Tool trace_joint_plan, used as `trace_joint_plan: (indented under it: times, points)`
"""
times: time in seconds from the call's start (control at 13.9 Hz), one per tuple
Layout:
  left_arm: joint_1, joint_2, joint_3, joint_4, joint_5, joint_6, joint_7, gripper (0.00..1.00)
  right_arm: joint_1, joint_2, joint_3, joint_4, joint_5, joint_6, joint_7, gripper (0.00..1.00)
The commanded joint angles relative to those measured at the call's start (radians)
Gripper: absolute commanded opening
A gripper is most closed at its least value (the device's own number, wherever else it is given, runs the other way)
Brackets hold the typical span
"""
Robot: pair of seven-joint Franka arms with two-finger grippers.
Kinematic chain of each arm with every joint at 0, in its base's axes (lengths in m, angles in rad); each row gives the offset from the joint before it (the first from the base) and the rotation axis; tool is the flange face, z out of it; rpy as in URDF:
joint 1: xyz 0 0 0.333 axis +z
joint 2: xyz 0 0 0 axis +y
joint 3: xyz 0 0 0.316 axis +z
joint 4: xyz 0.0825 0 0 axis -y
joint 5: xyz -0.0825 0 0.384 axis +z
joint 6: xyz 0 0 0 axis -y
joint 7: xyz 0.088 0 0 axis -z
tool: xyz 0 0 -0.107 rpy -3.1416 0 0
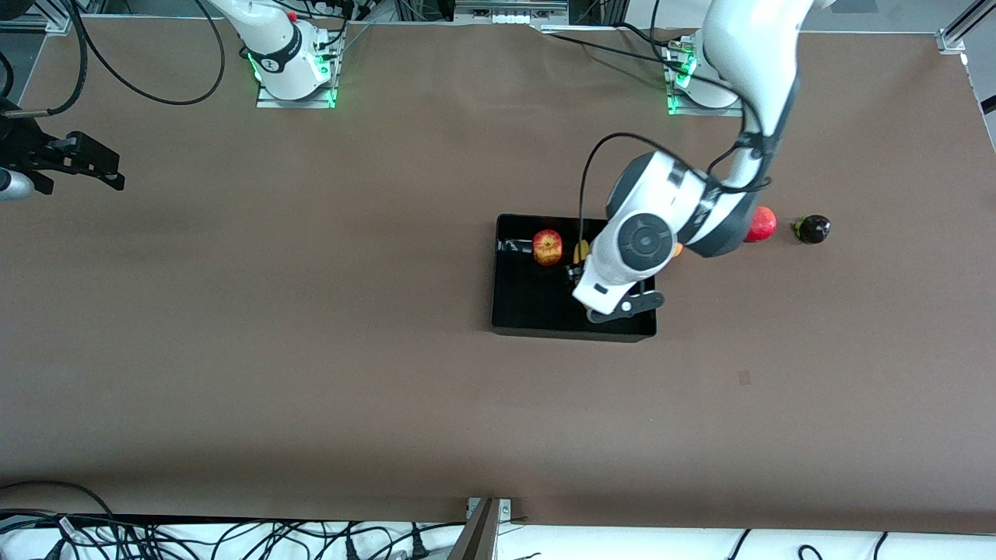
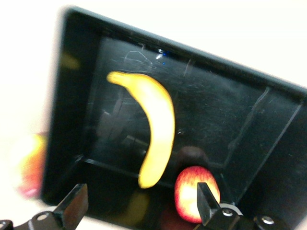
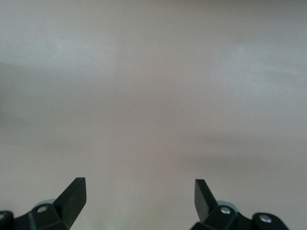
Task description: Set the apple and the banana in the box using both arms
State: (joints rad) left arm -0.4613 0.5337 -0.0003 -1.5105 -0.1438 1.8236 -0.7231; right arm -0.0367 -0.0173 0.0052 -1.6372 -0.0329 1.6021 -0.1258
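Surface: brown matte table fills the front view, with my two bases along its top edge, metal framing at the corners and loose cables along the edge nearest the camera.
Front view, box: the black box sits near mid-table, closer to my left arm's end.
Front view, apple: the apple lies inside the box by the wall toward my bases, stem dimple up; I judge that half of the task done.
Front view, banana: only a yellow sliver shows beside the apple, the rest hidden under my left arm.
Front view, left gripper: my left gripper hangs over the box, moving away, I judge, as the banana already lies within the walls.
Front view, right gripper: my right gripper waits over bare table at the right arm's end, clear of the box so the arms do not cross.
Front view, other fruit: a red fruit and a dark one sit outside the box at the left arm's end, untouched.
Left wrist view: the banana lies flat on the box floor, the apple just beside its tip; my fingers are spread wide and hold nothing.
Right wrist view: fingers spread apart, empty, plain brown table below.
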Motion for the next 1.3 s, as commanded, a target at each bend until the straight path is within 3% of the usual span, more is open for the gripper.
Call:
trace_joint_plan:
  times: [0.0, 0.5, 1.23]
  points:
    - [0.091, -0.122, -0.018, 0.001, -0.013, -0.105, 0.016, 1.00, 0.008, 0.005, -0.007, 0.014, -0.008, -0.010, -0.014, 1.00]
    - [0.332, -0.401, -0.090, -0.002, 0.046, -0.323, 0.174, 1.00, 0.009, 0.005, -0.007, 0.014, -0.008, -0.010, -0.014, 1.00]
    - [0.408, -0.515, 0.042, -0.016, 0.173, -0.372, 0.499, 1.00, 0.009, 0.005, -0.007, 0.014, -0.008, -0.010, -0.014, 1.00]
